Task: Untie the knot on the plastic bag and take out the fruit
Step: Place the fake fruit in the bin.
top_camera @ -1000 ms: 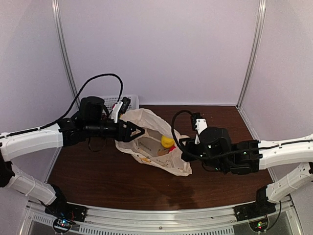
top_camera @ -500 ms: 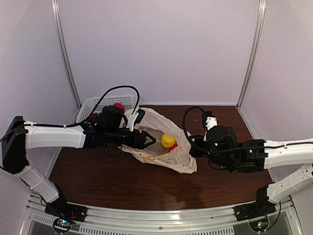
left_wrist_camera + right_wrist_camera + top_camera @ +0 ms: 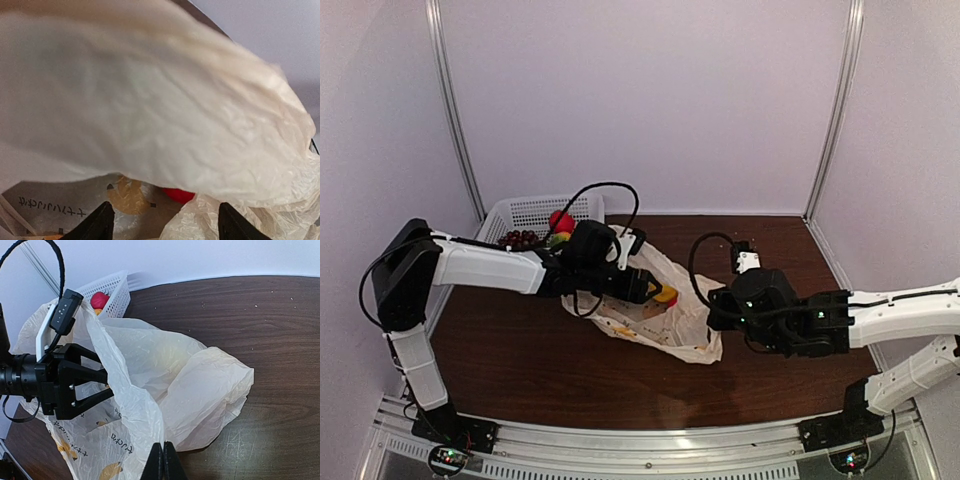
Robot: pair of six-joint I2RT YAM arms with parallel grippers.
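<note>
From above, the plastic bag (image 3: 655, 325) lies slumped on the brown table (image 3: 520, 370), just in front of the white basket (image 3: 525, 210). Its mouth stands open and we see no knot in it. The left gripper (image 3: 653, 291) is reached into that mouth, right beside a yellow fruit (image 3: 667, 295). The right gripper (image 3: 712, 307) sits at the bag's far-right edge.

In the left wrist view, the fingertips (image 3: 97, 225) stand well apart with nothing between them. Crinkled film hangs as a roof overhead, and a red fruit (image 3: 178, 195) peeks out beneath it, ahead of the jaws.

In the right wrist view, the jaws are pressed together, and the film appears to run down into them, so we judge they pinch the bag's rim.

We expect the film to be light, limp and slippery. It will sag over the fruit unless the rim is held up. The fruit looks smooth and round, likely to roll, so we would close across its widest part.
</note>
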